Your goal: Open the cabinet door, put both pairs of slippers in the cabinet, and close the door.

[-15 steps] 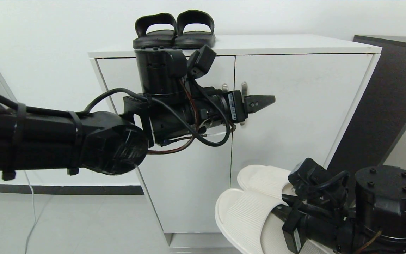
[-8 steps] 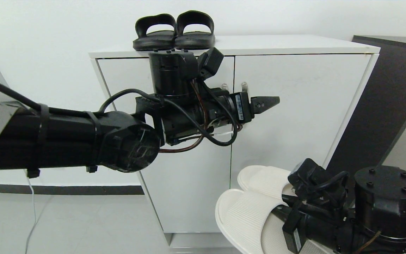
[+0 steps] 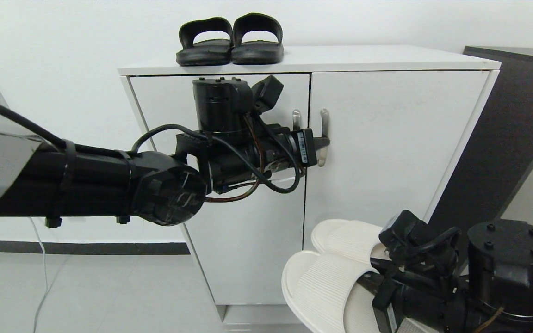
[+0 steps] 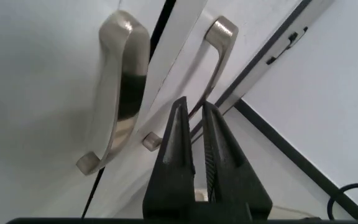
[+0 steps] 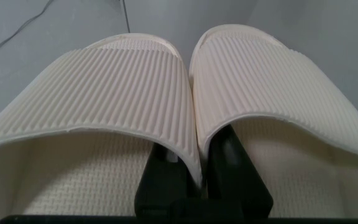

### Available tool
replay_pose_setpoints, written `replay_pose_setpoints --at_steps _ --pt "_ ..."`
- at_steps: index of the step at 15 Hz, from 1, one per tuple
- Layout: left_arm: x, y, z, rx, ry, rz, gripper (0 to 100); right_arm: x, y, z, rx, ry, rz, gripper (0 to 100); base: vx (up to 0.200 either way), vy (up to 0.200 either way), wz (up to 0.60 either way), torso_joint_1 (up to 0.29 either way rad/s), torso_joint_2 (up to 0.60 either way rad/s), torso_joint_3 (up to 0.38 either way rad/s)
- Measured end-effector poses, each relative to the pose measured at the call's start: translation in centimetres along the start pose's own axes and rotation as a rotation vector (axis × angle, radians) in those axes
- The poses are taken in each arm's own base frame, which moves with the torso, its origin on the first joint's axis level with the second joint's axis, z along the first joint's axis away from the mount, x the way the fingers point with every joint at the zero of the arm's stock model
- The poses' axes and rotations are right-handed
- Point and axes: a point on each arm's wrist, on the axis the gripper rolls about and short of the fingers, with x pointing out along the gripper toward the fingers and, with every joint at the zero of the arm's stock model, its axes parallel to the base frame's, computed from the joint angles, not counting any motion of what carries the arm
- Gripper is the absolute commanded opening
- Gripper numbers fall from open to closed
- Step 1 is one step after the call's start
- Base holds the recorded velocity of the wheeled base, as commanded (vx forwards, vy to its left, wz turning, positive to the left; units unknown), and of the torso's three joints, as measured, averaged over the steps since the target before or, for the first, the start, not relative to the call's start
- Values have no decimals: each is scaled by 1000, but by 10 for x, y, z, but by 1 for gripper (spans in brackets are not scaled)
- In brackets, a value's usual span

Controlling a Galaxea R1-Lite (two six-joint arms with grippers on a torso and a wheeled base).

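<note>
Cabinet (image 3: 387, 152): white, both doors shut, w/ black slippers (image 3: 229, 41) side by side on its top, toward L end. L gripper (image 3: 323, 142) is up at the 2 metal handles where the doors meet, tip against R door handle (image 4: 221, 37), L door handle (image 4: 120, 93) just beside; jaws pressed nearly together w/ only a thin slit, can't tell if they grip the bar. R gripper (image 5: 194, 168) is low in front of R door, jaws pinching white slippers (image 5: 123, 93) by their touching inner edges, pair held together off the floor, toes twd cabinet, near R door's lower part
</note>
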Motion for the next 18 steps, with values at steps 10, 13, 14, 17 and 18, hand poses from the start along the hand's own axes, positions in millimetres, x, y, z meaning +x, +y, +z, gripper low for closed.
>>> replay_pose_setpoints --at_steps 10,13,14,17,18 --pt "-29 -20 -1 -5 21 -29 0 -7 7 -2 -5 -4 53 0 0 0 0 0 0 0" --pt "-45 -31 0 -2 19 -46 0 -10 8 -2 -7 -8 58 0 0 0 0 0 0 0" --pt "-51 -34 1 -1 16 -49 0 -11 8 -1 -7 -12 58 0 0 0 0 0 0 0" --pt "-66 -39 6 2 0 -54 0 -14 9 0 -9 -19 63 0 0 0 0 0 0 0" --pt "-69 -39 8 2 -7 -53 0 -14 9 1 -9 -21 64 0 0 0 0 0 0 0"
